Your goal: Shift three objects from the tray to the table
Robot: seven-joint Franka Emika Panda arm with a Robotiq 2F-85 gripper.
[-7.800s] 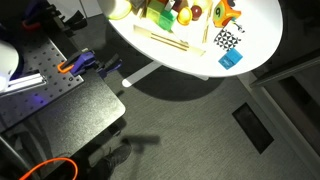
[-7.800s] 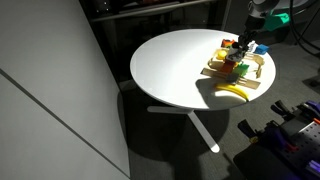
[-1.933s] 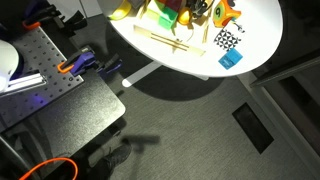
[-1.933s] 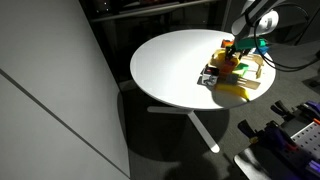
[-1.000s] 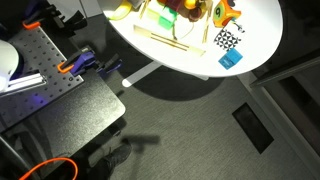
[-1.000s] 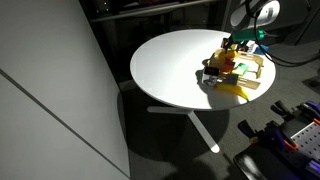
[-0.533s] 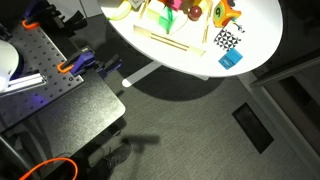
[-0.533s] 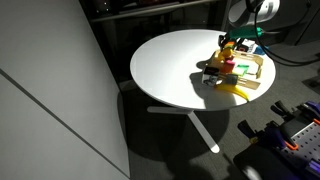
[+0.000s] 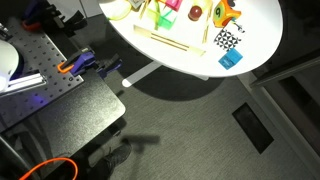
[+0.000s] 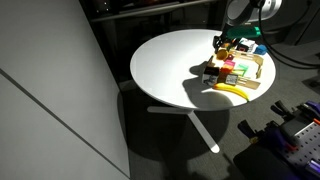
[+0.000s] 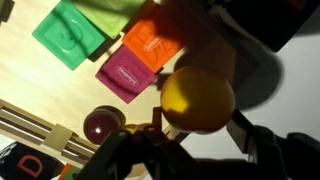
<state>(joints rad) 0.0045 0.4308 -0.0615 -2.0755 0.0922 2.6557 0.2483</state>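
The gripper [image 11: 185,128] is partway closed, its two dark fingers [image 11: 118,160] standing on either side of a smooth, glossy yellow ball [image 11: 198,98]. It appears to clamp the ball, though the contact itself is in shadow. In an exterior view the gripper [image 10: 233,42] hangs above the shallow pale wooden tray [image 10: 259,66], so the ball is off the tray floor.

Below the ball in the wrist view, five more toy pieces lie in the tray: one green square block [image 11: 70,30] with a moulded recess, one lime-green square block, one orange square block [image 11: 150,40], one magenta block [image 11: 125,75] and one shiny dark red ball [image 11: 103,125]. The four blocks lie close together and look like matte plastic. The tray's thin raised rim [image 11: 35,128] is bare, light wood.

The tray rests near the edge of the round white table [image 10: 170,70]. On the tabletop beside it lie one blue cube [image 9: 231,59] and one black-and-white checkered piece [image 9: 227,40].
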